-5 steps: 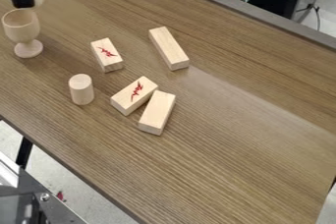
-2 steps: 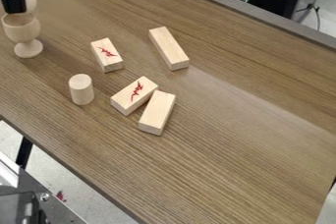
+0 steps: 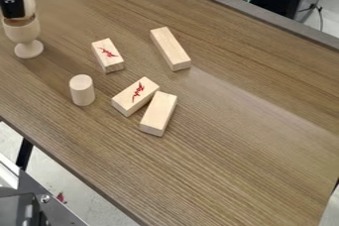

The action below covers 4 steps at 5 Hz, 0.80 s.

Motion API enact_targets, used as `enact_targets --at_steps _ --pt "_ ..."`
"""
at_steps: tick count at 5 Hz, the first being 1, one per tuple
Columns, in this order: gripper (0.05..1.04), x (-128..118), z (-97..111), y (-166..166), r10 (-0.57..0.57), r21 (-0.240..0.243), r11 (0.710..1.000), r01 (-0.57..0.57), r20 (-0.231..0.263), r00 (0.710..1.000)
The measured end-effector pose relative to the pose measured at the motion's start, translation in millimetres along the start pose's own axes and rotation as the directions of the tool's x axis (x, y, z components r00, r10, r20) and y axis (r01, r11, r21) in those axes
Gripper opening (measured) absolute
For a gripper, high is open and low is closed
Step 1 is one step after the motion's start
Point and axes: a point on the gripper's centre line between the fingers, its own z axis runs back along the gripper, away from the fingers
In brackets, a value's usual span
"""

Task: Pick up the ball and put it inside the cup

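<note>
In the black two-finger gripper [image 3: 18,13] at far left, a round, pale wooden ball [image 3: 29,5] is held at the mouth of a pale wooden goblet-shaped cup [image 3: 24,31]. An upright pale wooden cylinder [image 3: 82,91] is seen nearer; four pale rectangular wooden blocks [image 3: 159,114], two marked in red, are spread rightward on the brown wood-grain table [image 3: 232,145].

Since the earlier frames, your end effector [image 3: 15,16] has descended and shifted toward the view's left edge, lowering the ball [image 3: 29,5] to the mouth of the cup [image 3: 24,32].
</note>
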Motion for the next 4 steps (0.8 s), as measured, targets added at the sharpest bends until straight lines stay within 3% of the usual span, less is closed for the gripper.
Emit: enact_targets --at_steps 1,2,3,4 --pt "0.822 -2.6 -5.9 -3.9 -0.007 -0.013 1.0 0.007 -0.014 1.0" --pt "1.005 -3.8 -10.0 -5.2 -0.001 -0.028 1.0 0.0 -0.012 1.0" --pt "1.001 -2.3 -10.4 -8.6 0.001 -0.051 0.999 -0.001 0.0 1.0" --pt "1.001 5.4 -1.1 -10.4 0.01 -0.094 0.996 -0.006 0.048 0.999"
